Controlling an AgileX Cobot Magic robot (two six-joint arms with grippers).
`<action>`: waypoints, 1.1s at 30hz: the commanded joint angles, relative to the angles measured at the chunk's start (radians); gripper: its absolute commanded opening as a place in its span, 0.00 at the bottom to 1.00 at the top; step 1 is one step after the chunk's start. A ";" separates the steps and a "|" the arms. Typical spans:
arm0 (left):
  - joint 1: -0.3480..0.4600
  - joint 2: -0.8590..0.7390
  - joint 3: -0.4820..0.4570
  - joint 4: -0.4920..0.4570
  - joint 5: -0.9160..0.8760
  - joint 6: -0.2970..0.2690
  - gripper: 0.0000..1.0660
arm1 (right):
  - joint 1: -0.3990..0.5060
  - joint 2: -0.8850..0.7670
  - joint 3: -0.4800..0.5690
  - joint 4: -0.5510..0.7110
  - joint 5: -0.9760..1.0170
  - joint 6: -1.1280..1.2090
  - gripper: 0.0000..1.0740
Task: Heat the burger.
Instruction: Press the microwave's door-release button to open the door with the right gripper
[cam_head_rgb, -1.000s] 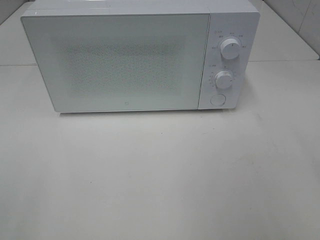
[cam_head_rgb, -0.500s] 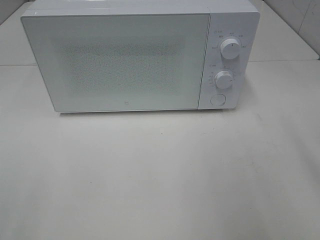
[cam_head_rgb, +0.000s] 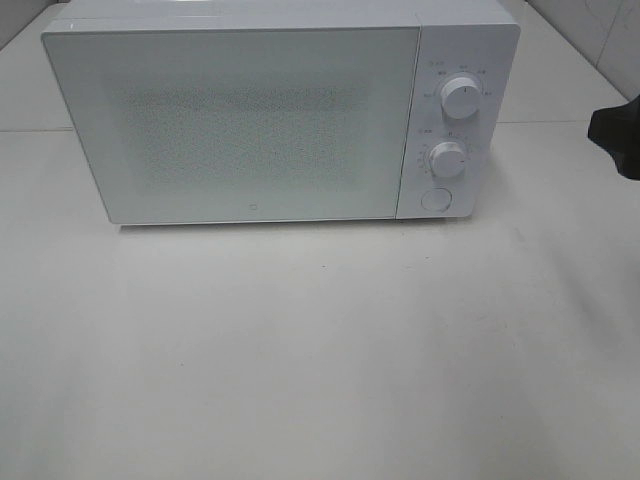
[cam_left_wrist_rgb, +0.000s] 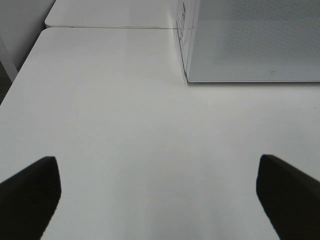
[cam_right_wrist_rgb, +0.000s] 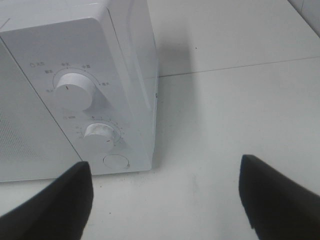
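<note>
Exterior high view: microwave (cam_head_rgb: 250, 120), door shut, on the worktop (cam_head_rgb: 320, 350), the burger in no view, possibly behind the frosted door, so progress cannot be judged; left wrist view: left gripper (cam_left_wrist_rgb: 157, 165) spread wide and empty; right wrist view: right gripper (cam_right_wrist_rgb: 165, 175) parted, empty, near the lower dial.

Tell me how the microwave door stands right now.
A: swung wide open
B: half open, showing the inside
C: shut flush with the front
C: the microwave door lies flat in line with the control panel, with no gap along its edge and none of the inside on show.
</note>
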 joint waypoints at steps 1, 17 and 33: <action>0.006 -0.024 0.002 -0.007 -0.005 0.000 0.96 | -0.005 0.049 0.016 -0.011 -0.103 0.002 0.68; 0.006 -0.024 0.002 -0.007 -0.005 0.000 0.96 | 0.237 0.314 0.023 0.063 -0.248 0.068 0.35; 0.006 -0.024 0.002 -0.007 -0.005 0.000 0.96 | 0.321 0.422 0.022 0.062 -0.399 0.642 0.00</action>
